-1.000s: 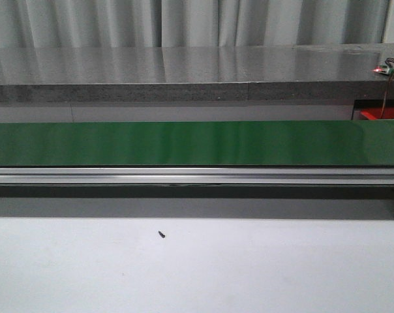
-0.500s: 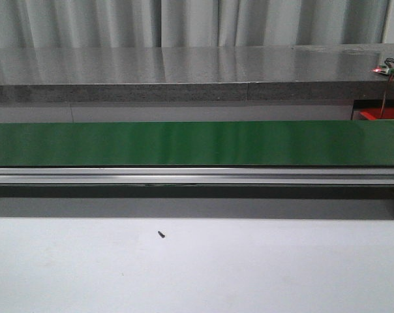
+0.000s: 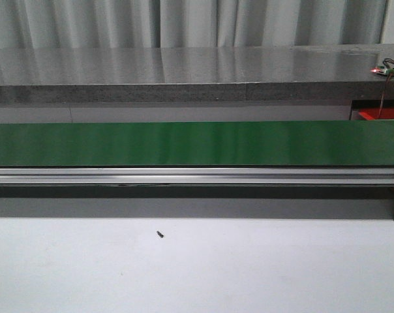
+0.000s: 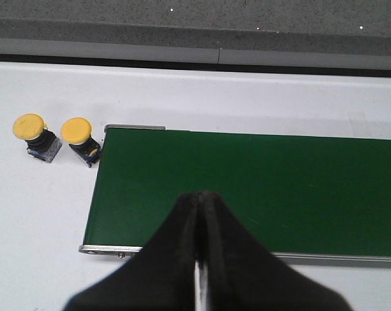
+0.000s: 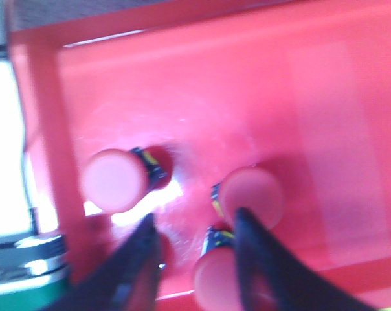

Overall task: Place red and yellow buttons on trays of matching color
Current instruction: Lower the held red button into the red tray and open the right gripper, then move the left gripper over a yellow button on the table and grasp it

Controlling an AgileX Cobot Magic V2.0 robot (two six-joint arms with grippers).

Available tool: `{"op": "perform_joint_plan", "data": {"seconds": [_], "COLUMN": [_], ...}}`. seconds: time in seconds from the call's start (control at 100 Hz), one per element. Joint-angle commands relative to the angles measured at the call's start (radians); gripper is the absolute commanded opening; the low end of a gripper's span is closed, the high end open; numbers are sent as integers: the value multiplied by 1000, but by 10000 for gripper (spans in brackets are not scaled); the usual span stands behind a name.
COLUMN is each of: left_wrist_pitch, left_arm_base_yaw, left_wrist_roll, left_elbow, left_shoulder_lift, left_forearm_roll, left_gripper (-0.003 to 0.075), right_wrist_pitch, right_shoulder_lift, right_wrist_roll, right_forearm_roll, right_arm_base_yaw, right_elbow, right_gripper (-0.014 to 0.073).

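Note:
In the right wrist view, the red tray (image 5: 325,103) holds three red buttons: one (image 5: 114,180) near its wall, one (image 5: 254,194) in the middle and one (image 5: 216,280) closest to the fingers. My right gripper (image 5: 195,228) hangs open over the tray, and the closest button lies between its spread fingers, gripped by neither. Two yellow buttons (image 4: 30,133) (image 4: 79,136) stand on the white table beside the end of the green belt (image 4: 260,188). My left gripper (image 4: 200,201) is shut and empty above that belt end. The yellow tray is out of view. Neither gripper shows in the front view.
The green conveyor belt (image 3: 197,143) with its aluminium rail (image 3: 197,176) spans the front view. A grey counter (image 3: 184,72) runs behind it. A small black screw (image 3: 161,234) lies on the white table. A red edge (image 3: 378,115) shows behind the belt at far right.

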Motion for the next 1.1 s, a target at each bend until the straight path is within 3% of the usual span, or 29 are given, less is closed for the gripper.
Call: {"op": "perform_joint_plan", "data": {"seconds": [0.0, 0.19, 0.71, 1.09], "left_wrist_pitch": [-69, -79, -84, -77], "left_arm_base_yaw": [-7, -7, -7, -7], "left_wrist_roll": [-2, -2, -2, -2], "left_elbow": [-27, -27, -27, -27], "left_shoulder_lift": [-20, -25, -25, -27], "left_forearm_roll": [-20, -20, -20, -26], "left_gripper": [-20, -20, -20, -20], "right_wrist_pitch": [-14, -29, -135, -237], "right_shoulder_lift": [-106, -201, -543, -867], "right_wrist_roll": [-2, -2, -3, -4], "right_forearm_roll": [29, 30, 28, 29], "right_arm_base_yaw": [14, 52, 200, 204], "right_elbow": [-29, 23, 378, 735], "right_gripper": [106, -113, -106, -106]}}
